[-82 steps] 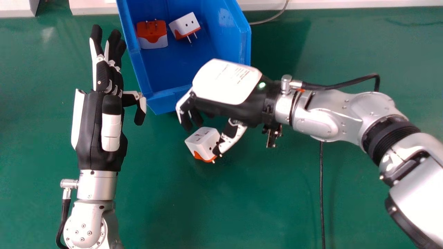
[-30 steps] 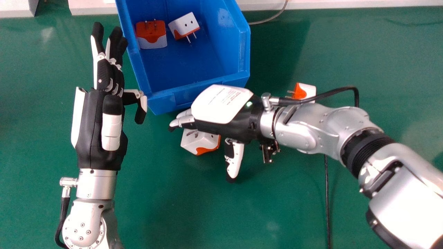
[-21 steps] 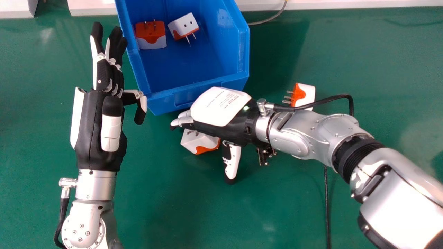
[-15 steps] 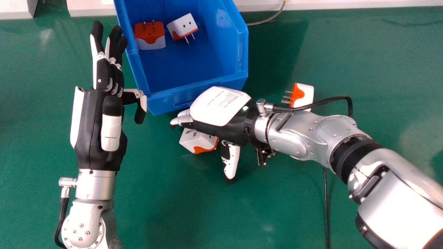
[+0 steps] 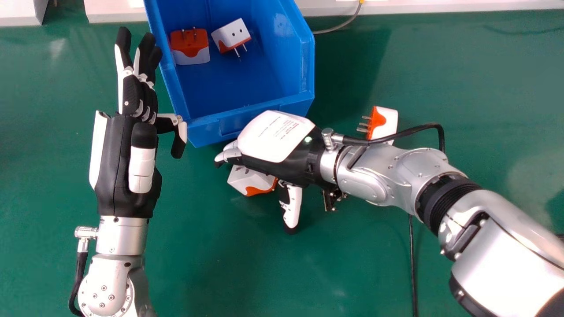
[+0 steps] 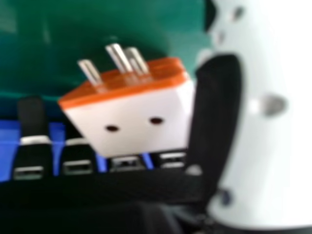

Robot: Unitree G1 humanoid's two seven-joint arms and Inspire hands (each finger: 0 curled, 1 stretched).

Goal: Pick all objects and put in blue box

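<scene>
A green bench (image 5: 352,255) fills most of the head view, with a pale ledge (image 5: 440,5) along the upper edge. The blue box (image 5: 200,130), upper center, is cut off by that edge; inside lie an orange-and-white adapter (image 5: 189,42) and a white one (image 5: 231,33) with two dark holes, both showing prongs. At center, just in front of the box, the right hand (image 5: 275,136) partly hides a white-and-orange adapter (image 5: 246,179). Its visible fingers reach out loosely, its thumb apart from them; I cannot tell whether they touch it. Right of center, the cable at the right wrist crosses another adapter (image 5: 385,123), prongs facing left. The left hand (image 5: 128,154), at left, has extended fingers.

In the right hand view, the adapter under the hand sits tilted near the middle, metal prongs rising from its orange face, two dark holes in its white side. It covers part of the fingers behind it.
</scene>
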